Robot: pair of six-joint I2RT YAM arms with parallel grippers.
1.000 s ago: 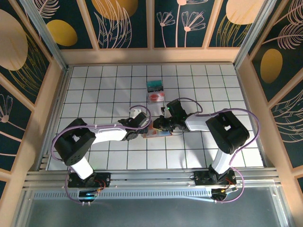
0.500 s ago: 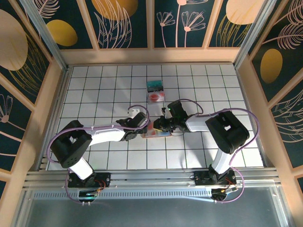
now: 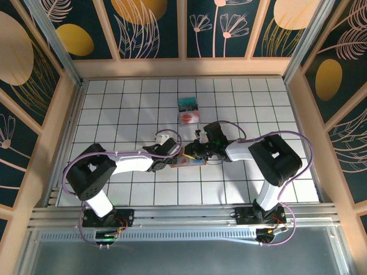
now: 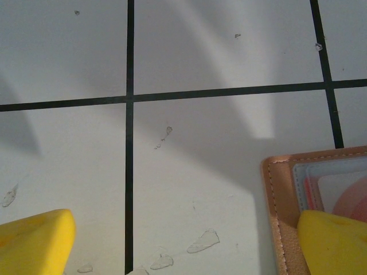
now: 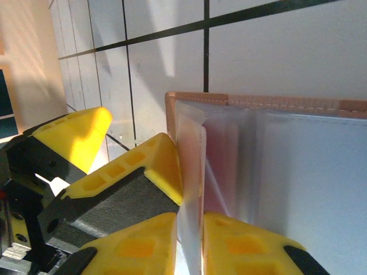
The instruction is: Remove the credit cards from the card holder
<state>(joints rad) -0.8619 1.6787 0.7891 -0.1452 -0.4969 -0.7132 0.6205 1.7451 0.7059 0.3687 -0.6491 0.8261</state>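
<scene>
Crowding card holder: L tool, R tool; cards beyond.

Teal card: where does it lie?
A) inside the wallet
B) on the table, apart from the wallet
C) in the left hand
B: the teal card lies on the table next to the pink card, farther from the arms than the wallet.

Card holder between left tool and right tool — credit cards behind.
</scene>
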